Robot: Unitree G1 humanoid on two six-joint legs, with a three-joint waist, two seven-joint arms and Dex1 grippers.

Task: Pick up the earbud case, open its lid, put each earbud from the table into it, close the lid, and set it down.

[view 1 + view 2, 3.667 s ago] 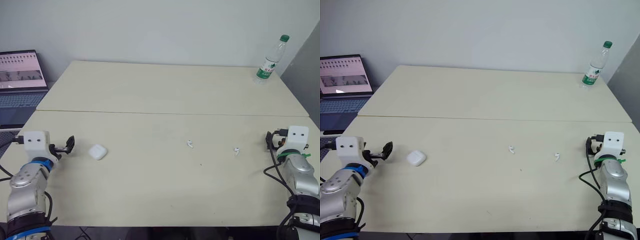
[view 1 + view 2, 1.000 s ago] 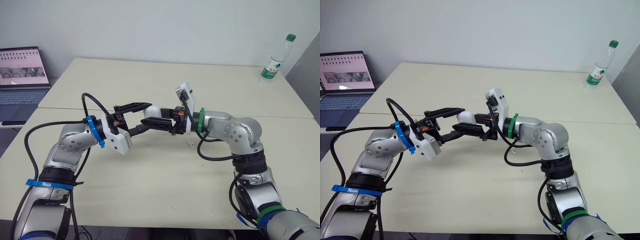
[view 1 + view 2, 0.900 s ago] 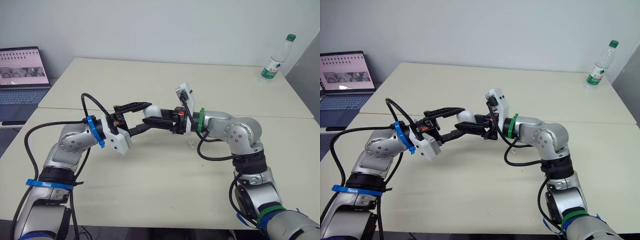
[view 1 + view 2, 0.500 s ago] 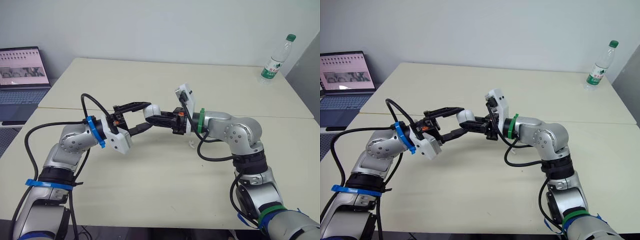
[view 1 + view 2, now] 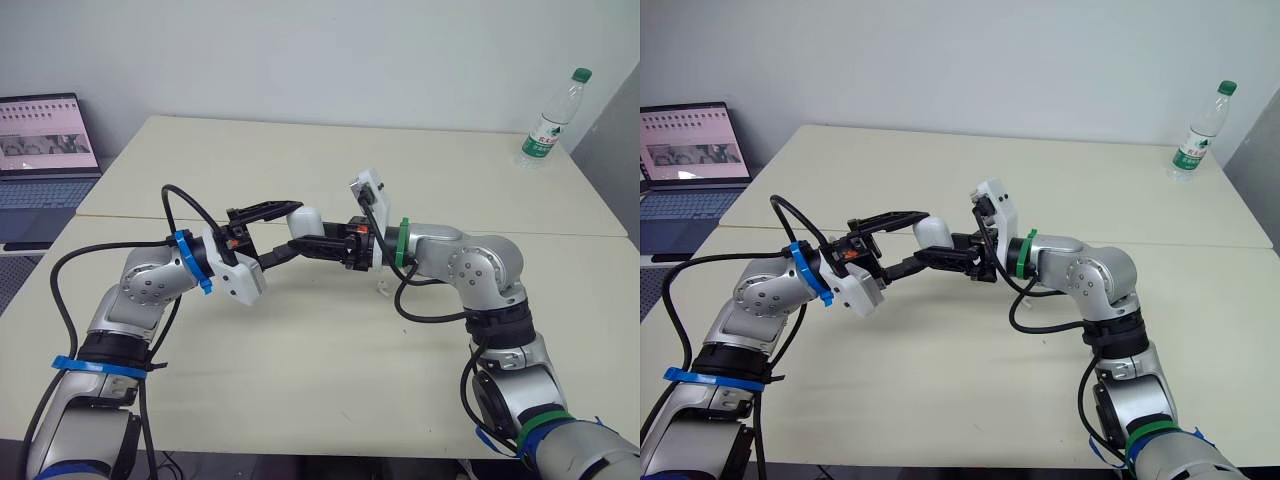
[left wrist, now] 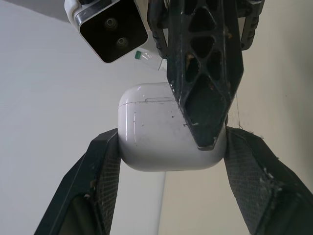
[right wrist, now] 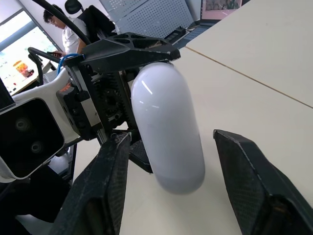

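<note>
The white earbud case (image 5: 304, 220) hangs above the middle of the table, lid shut. My left gripper (image 6: 168, 142) is shut on it, one finger pad (image 6: 105, 171) on each side. From the opposite side my right gripper (image 7: 171, 137) reaches in, open, its fingers (image 7: 111, 188) straddling the case (image 7: 166, 125) without squeezing it. One of its fingertips (image 6: 205, 98) lies across the case's front, just below the lid seam. A white earbud (image 5: 381, 291) rests on the table under my right forearm. The second earbud is hidden.
A water bottle (image 5: 548, 115) stands at the far right corner of the table (image 5: 300, 380). An open laptop (image 5: 45, 150) sits off the table's left side. A person sits in the background (image 7: 73, 32) of the right wrist view.
Since 3.7 s ago my left gripper has lifted the case off the table and both arms have met over the middle. In the last second the case and right fingers shifted only slightly.
</note>
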